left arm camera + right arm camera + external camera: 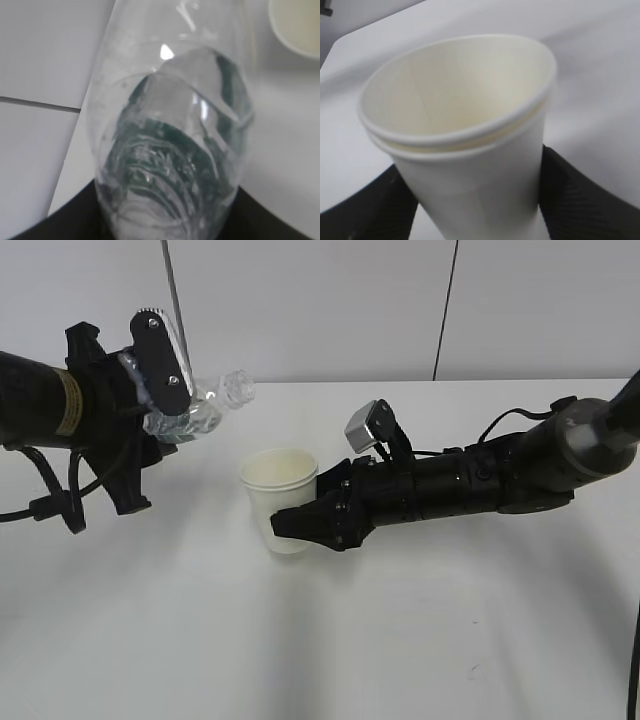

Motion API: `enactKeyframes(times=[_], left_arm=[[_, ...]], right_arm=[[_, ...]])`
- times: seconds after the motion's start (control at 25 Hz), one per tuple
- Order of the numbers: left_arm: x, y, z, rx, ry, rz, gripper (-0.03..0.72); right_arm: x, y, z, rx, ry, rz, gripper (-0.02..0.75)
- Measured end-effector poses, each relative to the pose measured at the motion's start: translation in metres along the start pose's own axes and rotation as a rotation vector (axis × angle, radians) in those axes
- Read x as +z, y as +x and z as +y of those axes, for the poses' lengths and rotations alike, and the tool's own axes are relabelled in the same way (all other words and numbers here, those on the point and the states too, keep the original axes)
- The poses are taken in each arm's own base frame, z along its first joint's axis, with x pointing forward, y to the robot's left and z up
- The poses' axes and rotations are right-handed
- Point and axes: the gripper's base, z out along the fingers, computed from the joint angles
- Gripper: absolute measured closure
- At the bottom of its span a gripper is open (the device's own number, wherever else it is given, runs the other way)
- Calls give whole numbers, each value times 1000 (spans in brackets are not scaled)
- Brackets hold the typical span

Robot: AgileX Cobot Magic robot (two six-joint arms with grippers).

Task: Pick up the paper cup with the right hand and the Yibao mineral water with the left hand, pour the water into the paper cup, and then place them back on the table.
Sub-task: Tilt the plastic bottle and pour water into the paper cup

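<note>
The white counter (420, 640) fills most of the exterior view, with a pale wall behind it. Two black arms reach in from either side. The right hand (300, 508) comes in low from the right edge, its small grey-silver block sitting on top of the wrist, and its two black fingers are closed against opposite sides of the paper cup (280, 498), gripping it around the lower body. The cup stands upright with its mouth open upward; whether its base touches the counter cannot be told. In the right wrist view the cup (470, 150) shows two rolled rims, one just inside the other, and dark fingers (570, 195) press its wall on both flanks. The left hand (165, 390) reaches in from the left, raised above the counter, and is clamped on the Yibao mineral water (200, 410). The bottle is tilted over, its capless neck pointing right toward the cup but stopping up and to the left of the rim. In the left wrist view the bottle (170, 130) fills the frame, clear with green label showing through.
</note>
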Motion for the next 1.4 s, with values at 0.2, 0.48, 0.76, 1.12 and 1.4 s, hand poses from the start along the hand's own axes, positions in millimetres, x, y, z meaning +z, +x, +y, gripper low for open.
enactKeyframes(times=[0.2,0.48,0.76,1.12,1.4], left_arm=[[0,2,2,41,-10,26,349],[-1,-2,0,129,-22,53,360],[-2,-5,-2,173,-27,59,363],[-3,-5,-2,235,-41,89,365],[-3,-7,-3,271,-47,91,365]], right_arm=[[0,0,-1,0,6,5,197],[0,1,-1,2,12,10,197],[0,1,-1,5,12,10,198],[0,1,-1,8,13,11,199],[0,1,-1,7,10,10,200]])
